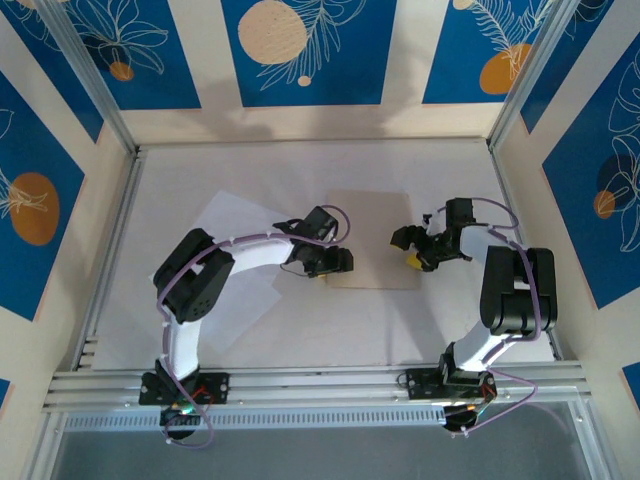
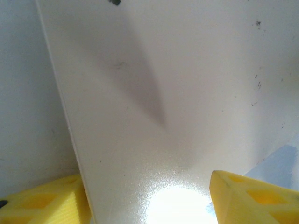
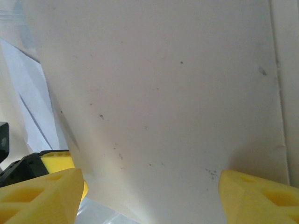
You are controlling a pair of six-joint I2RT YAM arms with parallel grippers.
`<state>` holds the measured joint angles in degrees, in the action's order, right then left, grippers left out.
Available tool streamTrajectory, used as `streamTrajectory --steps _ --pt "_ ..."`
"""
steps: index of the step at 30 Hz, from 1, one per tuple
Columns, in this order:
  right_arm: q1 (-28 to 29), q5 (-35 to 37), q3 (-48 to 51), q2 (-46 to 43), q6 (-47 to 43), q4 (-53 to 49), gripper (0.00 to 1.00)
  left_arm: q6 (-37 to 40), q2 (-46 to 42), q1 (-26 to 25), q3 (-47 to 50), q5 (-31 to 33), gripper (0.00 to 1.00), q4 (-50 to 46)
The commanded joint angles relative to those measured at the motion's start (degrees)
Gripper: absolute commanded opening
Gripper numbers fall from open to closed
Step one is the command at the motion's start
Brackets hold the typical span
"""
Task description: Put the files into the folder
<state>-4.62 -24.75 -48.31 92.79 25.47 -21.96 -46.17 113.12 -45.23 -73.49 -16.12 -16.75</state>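
My left gripper and right gripper both stand with fingers apart, clamped on nothing, at the lower corners of the folder. It lies shut and flat at the centre of the top view, while the files overlap left of centre, partly under my left arm. The danger, I judge, is that the thin card gives my blunt yellow pads no lip to catch — they may skid on its smooth, faintly glossy tan face, shove the folder along the bench, or pinch both leaves together. The sheets are limp, plain white rectangles — apt to crease.
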Motion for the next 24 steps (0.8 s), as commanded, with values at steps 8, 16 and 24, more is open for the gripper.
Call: streamTrajectory --steps 8,16,24 --pt "0.8 12.5 -3.4 -3.3 -2.3 -8.9 0.77 0.2 0.8 0.1 -0.1 -0.1 0.66 -3.1" --pt "0.9 11.0 -3.5 -1.3 -2.3 -8.3 0.77 0.4 0.6 0.5 0.1 -0.1 0.66 -3.5" --pt "1.0 9.4 -3.8 1.9 -2.5 -7.9 0.77 0.4 0.6 0.5 0.1 -0.4 0.66 -3.4"
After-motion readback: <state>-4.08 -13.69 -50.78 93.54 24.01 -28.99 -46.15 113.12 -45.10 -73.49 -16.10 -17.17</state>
